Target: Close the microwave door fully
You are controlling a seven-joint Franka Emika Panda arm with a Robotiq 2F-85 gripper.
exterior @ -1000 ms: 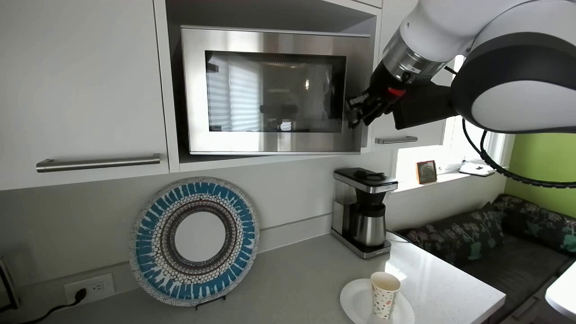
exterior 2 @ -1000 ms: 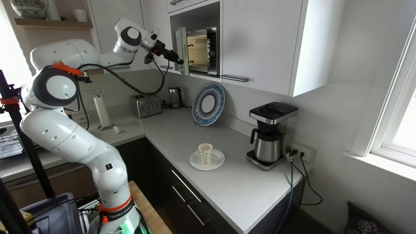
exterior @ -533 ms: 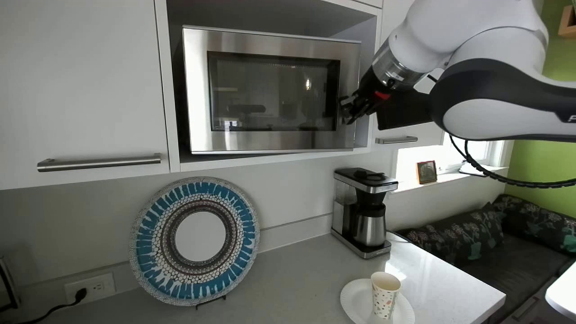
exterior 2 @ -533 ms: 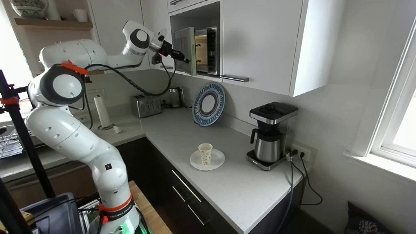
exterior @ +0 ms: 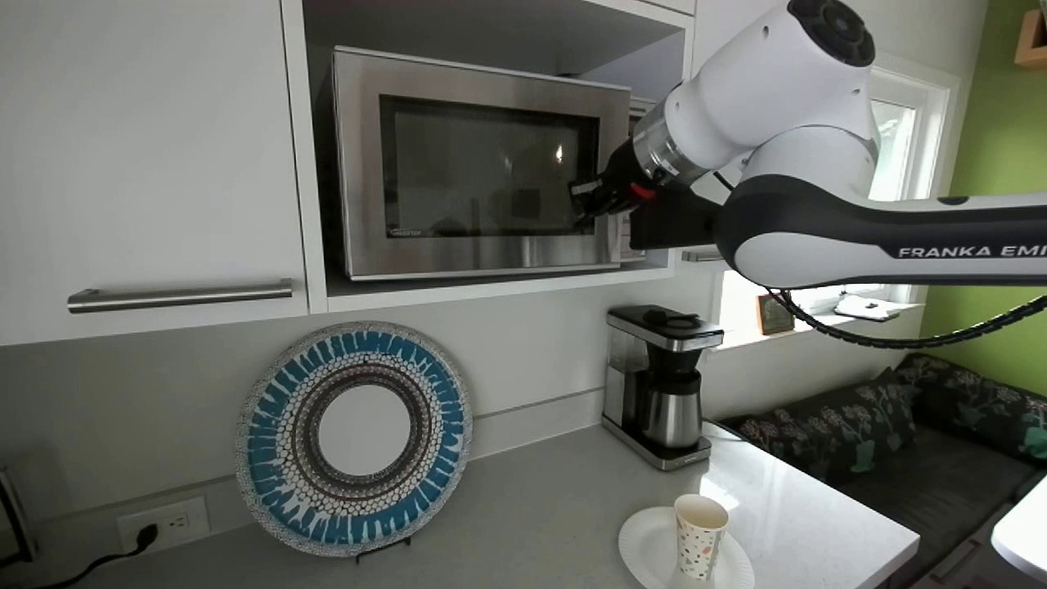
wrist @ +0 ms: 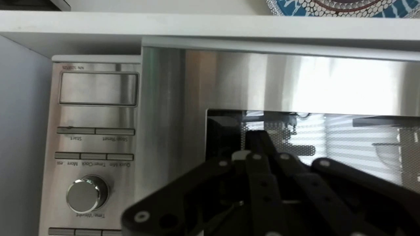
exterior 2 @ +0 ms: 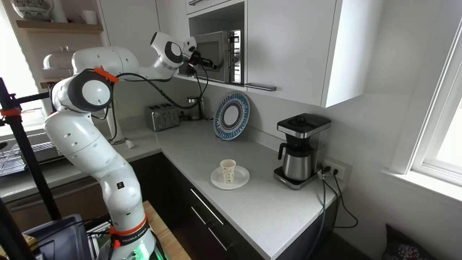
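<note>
The microwave door (exterior: 483,168) was almost closed, but not all the way. The microwave (exterior 2: 235,57) sat on an open white cabinet shelf (exterior: 499,290), and in both exterior views the door's free edge (exterior 2: 226,57) stuck out in front of the button panel (wrist: 93,144). So I would say most of the swing was done, and one small last push was left, until the door sat flat. The gripper (wrist: 261,141) was in front of the door near that edge. Its fingers (wrist: 265,193) were together with nothing between them, which seemed right for pushing. I could not tell for sure if the tips touched the door. In the wrist view, the panel's words stood upside down: "Start" and "Stop/Reset" in one row, "Quick Min", "Timer/Clock" and "More" with "Less" in the next, and "Time/Weight" by the round knob (wrist: 86,195). A tiny code looked like "NN SD372S", but it was blurry. Small letters in a low corner of the dark window (exterior: 499,176) looked like "INVERTER". I found no maker's name on the microwave. The robot arm (exterior: 785,106) said "FRANKA EMI" before the word ran out of view, and its base (exterior 2: 134,234) said "FRANKA EMIKA".
</note>
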